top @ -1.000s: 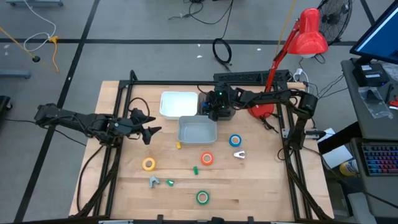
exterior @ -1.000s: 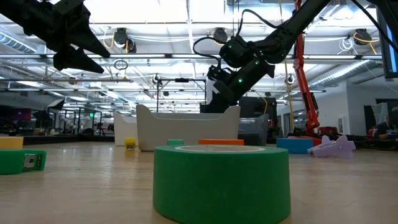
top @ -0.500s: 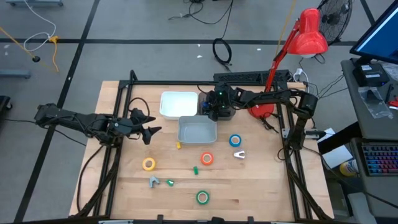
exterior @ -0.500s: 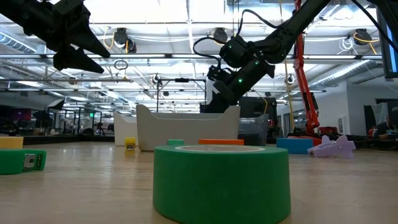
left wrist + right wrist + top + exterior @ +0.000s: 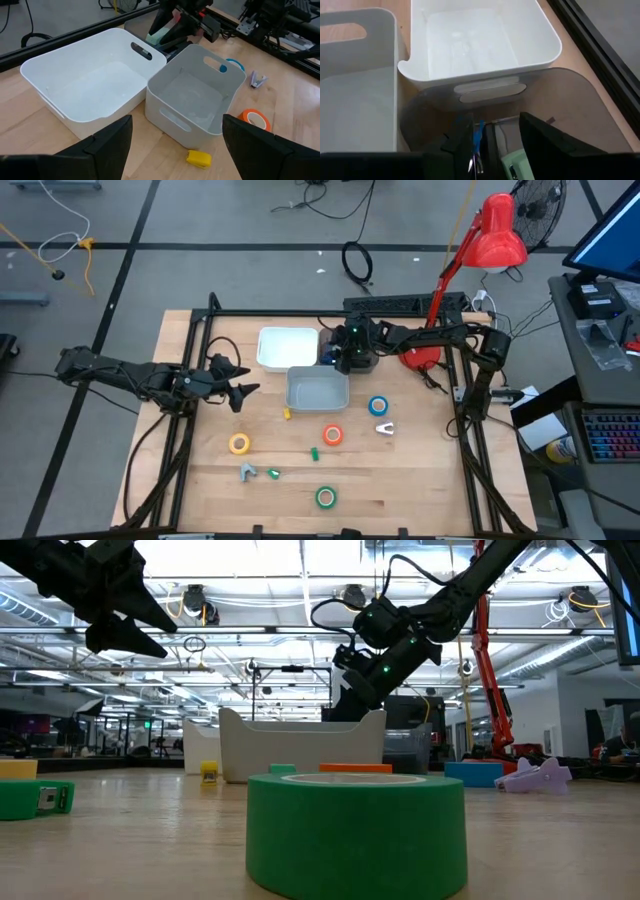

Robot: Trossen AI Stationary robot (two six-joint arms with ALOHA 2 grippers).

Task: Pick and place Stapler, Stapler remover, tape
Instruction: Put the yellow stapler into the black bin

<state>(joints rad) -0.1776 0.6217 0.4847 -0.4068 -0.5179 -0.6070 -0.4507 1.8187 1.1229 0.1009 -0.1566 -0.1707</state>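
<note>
the right gripper [image 5: 492, 150], fingers parted over the smoky bin [image 5: 555, 100] with a blue and a pale-green thing between them, could snag it on the wall, while the left gripper [image 5: 175, 145] hangs released and the tape rolls [image 5: 333, 435] lie on the bench [image 5: 420, 470].

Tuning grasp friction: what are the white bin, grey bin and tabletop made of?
White bin: likely moulded plastic, slightly glossy, rounded corners, cut-out handle. Grey bin: same look, more matte. Tabletop: pale wood with visible plank grain, smooth, probably sealed.
</note>
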